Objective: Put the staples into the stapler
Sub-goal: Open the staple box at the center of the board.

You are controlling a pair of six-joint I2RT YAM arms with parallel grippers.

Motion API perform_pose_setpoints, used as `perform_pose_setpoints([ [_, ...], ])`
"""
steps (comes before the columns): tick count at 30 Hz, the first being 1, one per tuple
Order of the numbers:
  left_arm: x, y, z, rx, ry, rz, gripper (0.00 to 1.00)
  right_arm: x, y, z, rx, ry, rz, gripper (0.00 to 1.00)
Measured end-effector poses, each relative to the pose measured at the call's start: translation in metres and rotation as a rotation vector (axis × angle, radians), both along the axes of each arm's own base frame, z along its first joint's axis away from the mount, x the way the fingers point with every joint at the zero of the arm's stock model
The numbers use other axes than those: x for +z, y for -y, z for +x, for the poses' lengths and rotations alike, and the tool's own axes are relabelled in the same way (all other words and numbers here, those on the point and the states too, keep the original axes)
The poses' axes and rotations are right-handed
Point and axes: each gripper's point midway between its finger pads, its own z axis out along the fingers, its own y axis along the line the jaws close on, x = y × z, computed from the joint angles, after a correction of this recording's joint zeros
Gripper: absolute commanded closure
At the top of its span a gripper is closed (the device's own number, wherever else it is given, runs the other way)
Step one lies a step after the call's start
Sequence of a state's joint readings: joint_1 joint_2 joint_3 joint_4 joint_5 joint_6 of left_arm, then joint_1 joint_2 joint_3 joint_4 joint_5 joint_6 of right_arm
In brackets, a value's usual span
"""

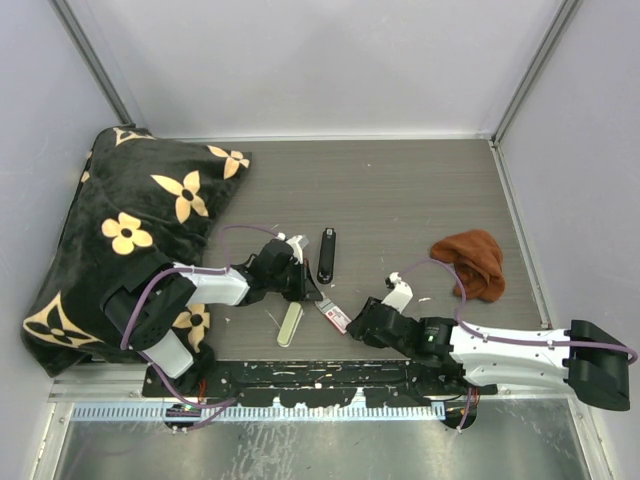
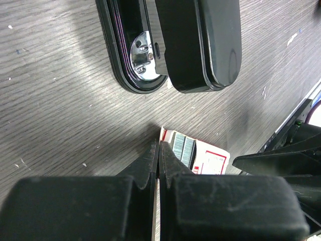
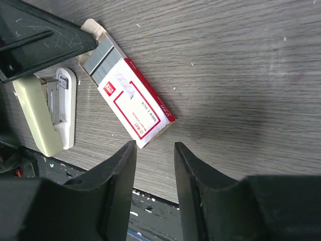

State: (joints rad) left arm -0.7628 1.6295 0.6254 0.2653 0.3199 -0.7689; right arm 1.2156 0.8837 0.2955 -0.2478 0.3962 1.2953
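A grey wood-grain desk (image 1: 400, 190) is seen from above. A large black cushion (image 1: 130, 230) with tan flowers covers its left side. Two robot arms reach from the near edge toward the middle. A crumpled rust-brown cloth (image 1: 472, 260) lies at the right.

The slim black stapler (image 1: 326, 255) lies at the centre. Only the left wrist view shows it as two parts: a base with a chrome plate and a thicker black arm beside it. A cream-green oblong (image 1: 290, 323) lies near the front edge. The right wrist view shows a white part along one side of it.

The left pincer (image 2: 158, 155) is clenched and empty, its tips at the open end of the small red-and-white box (image 3: 135, 108). Whether they touch it is unclear. The right pincer (image 3: 155, 150) is released, its fingers apart over bare desk just short of the box's closed end.

The staples (image 3: 100, 55), a silvery-grey block, stick out of the box between the two pincers. From overhead they show as a small grey patch.
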Motion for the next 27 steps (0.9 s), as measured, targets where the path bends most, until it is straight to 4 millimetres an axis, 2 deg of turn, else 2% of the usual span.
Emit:
perform_pose_setpoints([
  [10,0.0,-0.001,0.001,0.006,0.004,0.004,1.0,-0.004,-0.008,0.004,-0.055,-0.014,0.078,0.67],
  [27,0.0,-0.001,0.001,0.007,0.006,0.004,1.0,-0.009,-0.011,0.008,-0.083,-0.018,0.087,0.72],
])
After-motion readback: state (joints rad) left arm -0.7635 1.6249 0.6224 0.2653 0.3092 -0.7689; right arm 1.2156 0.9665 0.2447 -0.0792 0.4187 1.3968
